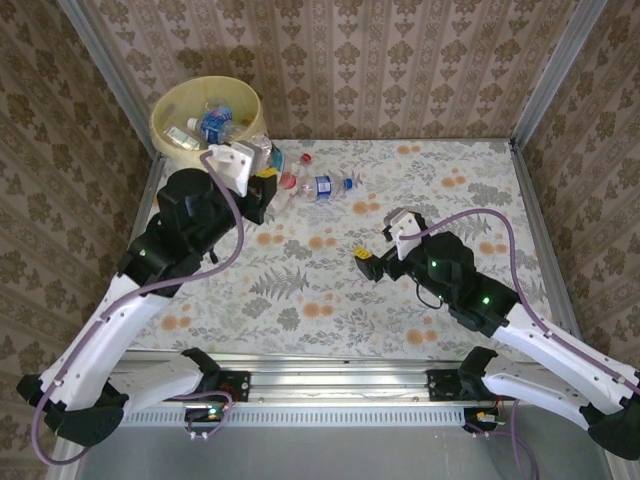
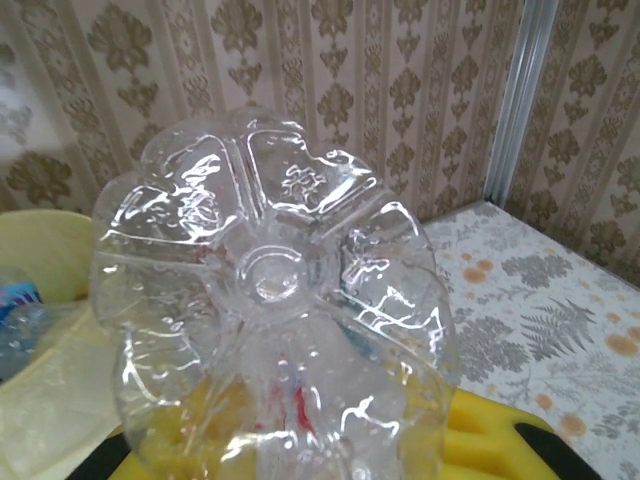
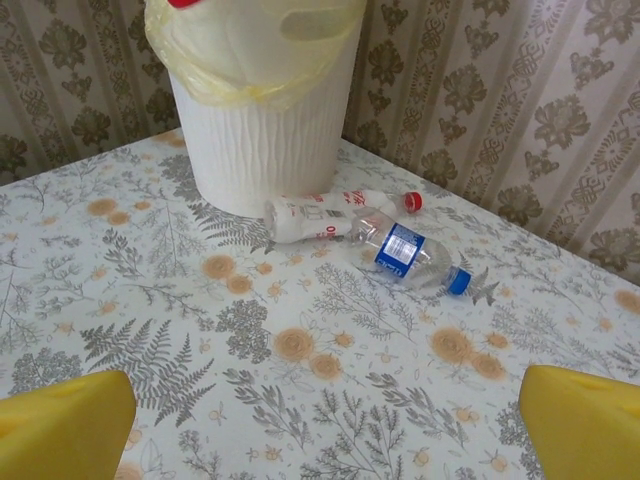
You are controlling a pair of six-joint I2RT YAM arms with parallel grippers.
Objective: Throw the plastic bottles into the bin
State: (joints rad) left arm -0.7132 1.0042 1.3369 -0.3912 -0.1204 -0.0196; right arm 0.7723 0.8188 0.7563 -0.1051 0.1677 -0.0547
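Note:
My left gripper [image 1: 266, 168] is shut on a clear plastic bottle [image 2: 270, 300] beside the right rim of the bin [image 1: 205, 115]. The bottle's ridged base faces the left wrist camera and hides most of the yellow fingers [image 2: 490, 440]. The white bin, lined with a pale yellow bag, holds several bottles [image 1: 212, 125]. Two more bottles lie on the table by the bin's foot: a red-capped one [image 3: 320, 215] and a blue-labelled one [image 3: 405, 250]. My right gripper [image 1: 365, 260] stands open over mid-table, well short of them, with nothing between its fingers [image 3: 60, 425].
The floral tablecloth [image 1: 400, 300] stretches bare between the two arms and to the right. Patterned walls and metal posts [image 1: 545, 70] close in the table at the back and sides. A red-capped bottle lies near the bin.

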